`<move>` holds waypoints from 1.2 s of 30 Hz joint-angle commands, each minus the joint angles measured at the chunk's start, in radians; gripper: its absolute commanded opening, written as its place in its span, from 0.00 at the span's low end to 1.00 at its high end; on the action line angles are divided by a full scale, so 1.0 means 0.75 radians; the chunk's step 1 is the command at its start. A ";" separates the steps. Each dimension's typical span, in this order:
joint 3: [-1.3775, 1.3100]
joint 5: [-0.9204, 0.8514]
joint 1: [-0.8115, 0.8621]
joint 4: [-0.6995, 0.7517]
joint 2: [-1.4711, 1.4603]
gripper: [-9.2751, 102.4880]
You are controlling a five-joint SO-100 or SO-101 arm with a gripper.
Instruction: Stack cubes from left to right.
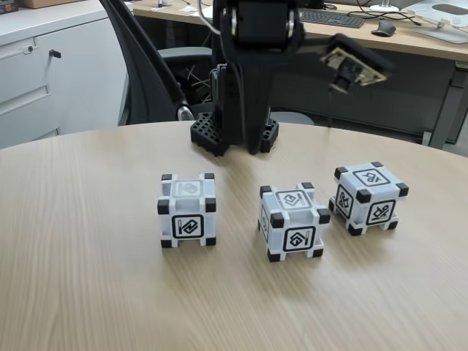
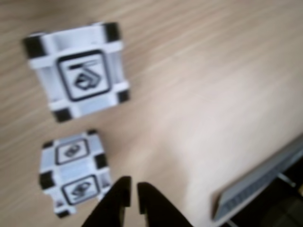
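The table [image 1: 73, 219] is big, round-edged and made of pale wood. Lots of bare wood lies in front of the cubes and to the left in the fixed view. Its far edge curves behind the arm, and in the wrist view its edge [image 2: 265, 175] shows at the lower right.

The black arm [image 1: 245, 80] stands at the back of the table, on a black base [image 1: 212, 135]. It is lifted high above the wood. A small camera [image 1: 351, 66] sticks out from it on the right.

Three cubes sit in a row on the table, two of them close together. In the fixed view there is the left cube [image 1: 187, 210], the middle cube [image 1: 294, 221] and the right cube [image 1: 368, 197], which is turned a bit. None is stacked on another.

In the wrist view the jaws [image 2: 132, 191] are closed. They hold nothing and touch nothing. One cube [image 2: 75, 172] is just beside them on the left, and another cube [image 2: 78, 71] is farther up.

Behind the table are a black chair [image 1: 153, 66], a white cabinet [image 1: 51, 66] and a desk with a keyboard [image 1: 333, 18].
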 commanded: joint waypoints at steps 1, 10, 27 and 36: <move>-0.292 0.045 0.004 -0.002 -0.184 0.08; -0.593 0.094 0.006 0.027 -0.528 0.08; -0.601 0.074 0.002 0.536 -0.712 0.08; -0.601 0.084 0.004 0.538 -0.722 0.08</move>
